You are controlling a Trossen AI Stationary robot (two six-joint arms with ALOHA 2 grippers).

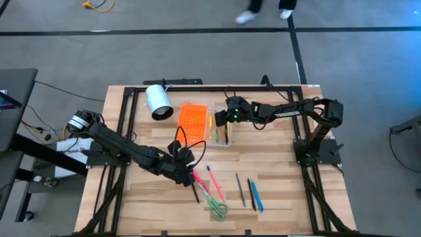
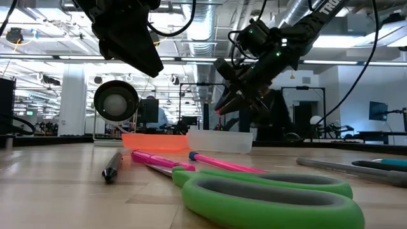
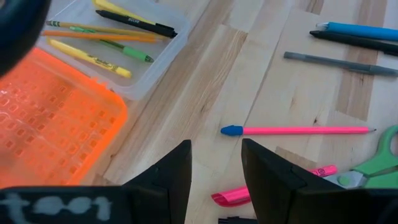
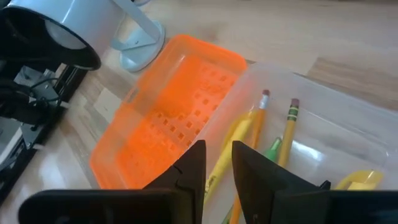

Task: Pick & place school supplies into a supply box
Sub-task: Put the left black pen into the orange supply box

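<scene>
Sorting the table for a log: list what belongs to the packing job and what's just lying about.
Job:
clear tray holding pencils
orange lid
pink pencil
pink highlighter
green scissors
blue pen
grey pen
left gripper
right gripper

Lying about:
white cylinder

A robotics lab: exposed silver ceiling ducts (image 2: 210, 28) at upper centre, black equipment frames (image 2: 191, 102) mid-frame, grey concrete floor (image 1: 197, 59) around the pale wooden counter (image 1: 276, 191).

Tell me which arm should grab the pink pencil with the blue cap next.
Left, probably. The left gripper hangs open just beside the pink pencil, while the right gripper is over the clear tray.
</scene>
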